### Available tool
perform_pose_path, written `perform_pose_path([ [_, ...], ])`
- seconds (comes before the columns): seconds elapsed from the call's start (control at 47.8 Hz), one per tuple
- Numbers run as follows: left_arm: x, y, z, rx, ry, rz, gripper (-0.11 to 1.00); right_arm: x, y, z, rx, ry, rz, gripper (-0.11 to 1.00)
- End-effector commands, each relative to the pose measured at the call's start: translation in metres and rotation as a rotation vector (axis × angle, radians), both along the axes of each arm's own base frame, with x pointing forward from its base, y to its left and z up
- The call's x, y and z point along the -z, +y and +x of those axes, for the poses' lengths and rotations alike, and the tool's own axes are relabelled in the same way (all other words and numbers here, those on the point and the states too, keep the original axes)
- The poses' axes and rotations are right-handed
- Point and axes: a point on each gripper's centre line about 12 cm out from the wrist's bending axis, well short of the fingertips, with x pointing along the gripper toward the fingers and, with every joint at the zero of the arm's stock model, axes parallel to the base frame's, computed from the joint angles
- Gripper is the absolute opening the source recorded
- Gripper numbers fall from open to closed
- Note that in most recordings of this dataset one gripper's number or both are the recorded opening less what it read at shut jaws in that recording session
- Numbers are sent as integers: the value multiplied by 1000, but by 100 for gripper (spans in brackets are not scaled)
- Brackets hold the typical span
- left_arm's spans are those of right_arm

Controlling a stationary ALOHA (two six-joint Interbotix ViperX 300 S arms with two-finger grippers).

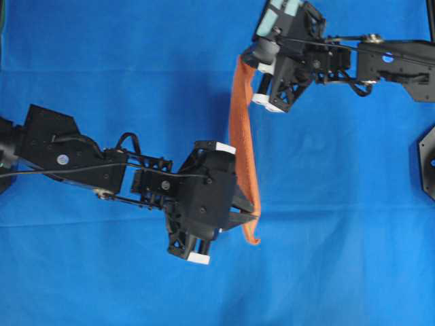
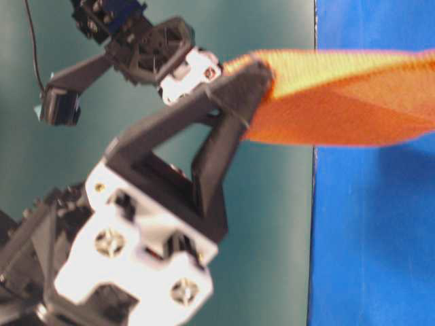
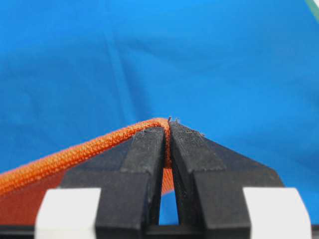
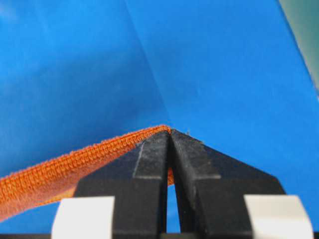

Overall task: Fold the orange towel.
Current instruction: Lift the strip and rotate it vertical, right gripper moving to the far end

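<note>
The orange towel [image 1: 242, 142] hangs lifted above the blue cloth, stretched as a narrow band between my two grippers. My left gripper [image 1: 251, 216] is shut on the towel's near corner; in the left wrist view the hem [image 3: 89, 152] runs left from the closed fingertips [image 3: 168, 130]. My right gripper [image 1: 250, 64] is shut on the far corner; in the right wrist view the towel [image 4: 60, 172] trails left from the tips [image 4: 169, 133]. In the table-level view the towel [image 2: 340, 102] stretches right from a black finger [image 2: 224, 102].
A large blue cloth [image 1: 102, 61] covers the table under everything. A black fixture [image 1: 428, 163] sits at the right edge of the overhead view. In the table-level view a dark green wall [image 2: 272, 238] stands behind the arms.
</note>
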Motion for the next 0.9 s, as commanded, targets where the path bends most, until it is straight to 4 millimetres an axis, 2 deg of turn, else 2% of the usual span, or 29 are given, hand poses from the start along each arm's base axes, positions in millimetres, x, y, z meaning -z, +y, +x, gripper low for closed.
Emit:
perform_pose_path([
  [0.0, -18, -12, 3, 25, -50, -9, 1, -17, -8, 4, 7, -40, -26, 1],
  [0.147, -15, -13, 6, 29, -58, -6, 1, -14, -9, -2, 17, -28, -25, 1],
  [0.251, -14, -15, 15, 40, -108, 7, 1, -13, -8, -15, 27, -24, -22, 1],
  [0.503, -10, -23, 54, 71, -217, 53, 1, -10, -8, -58, 72, -26, -10, 1],
  [0.628, -4, -26, 70, 72, -220, 56, 1, -9, -5, -72, 78, -28, -8, 1],
  [0.733, 5, -27, 72, 73, -197, 57, 1, -5, -4, -75, 79, -23, -1, 1],
  [0.879, 20, -24, 59, 54, -124, 32, 1, 8, -5, -63, 60, -4, 15, 1],
])
